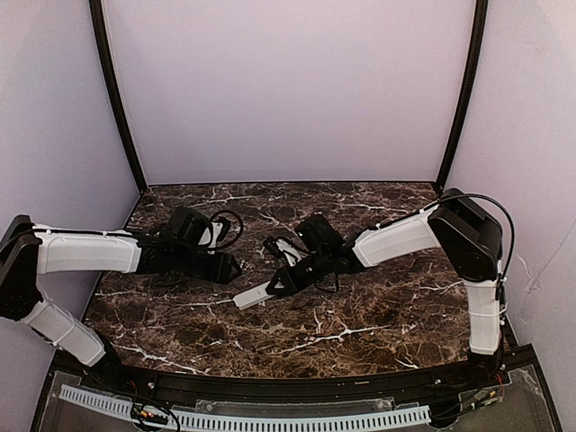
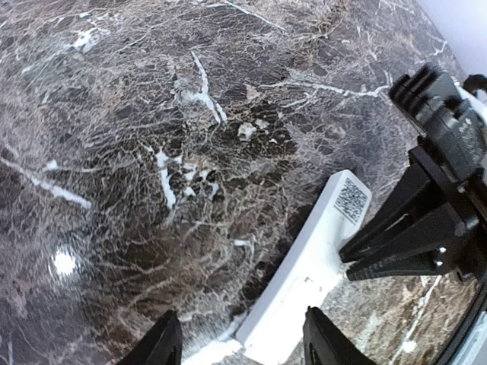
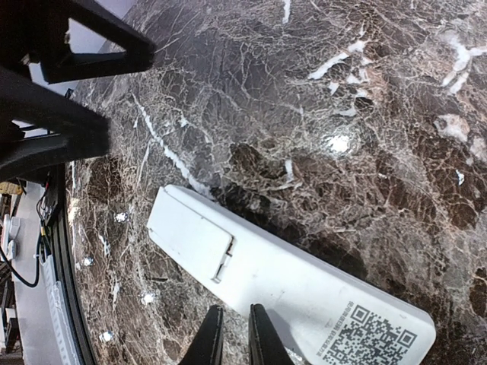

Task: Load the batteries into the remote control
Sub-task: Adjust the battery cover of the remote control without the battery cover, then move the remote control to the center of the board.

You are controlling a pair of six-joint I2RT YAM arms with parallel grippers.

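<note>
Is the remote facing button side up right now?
No, the right wrist view shows the remote control with its QR code label and battery cover facing up.

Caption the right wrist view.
White remote control lies back-up on the marble table, battery cover closed, right hand at its edge.

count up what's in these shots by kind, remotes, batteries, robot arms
remote: 1
batteries: 0 in view
robot arms: 2, left arm and right arm
total: 3

Even bright light, small glare spots
</note>
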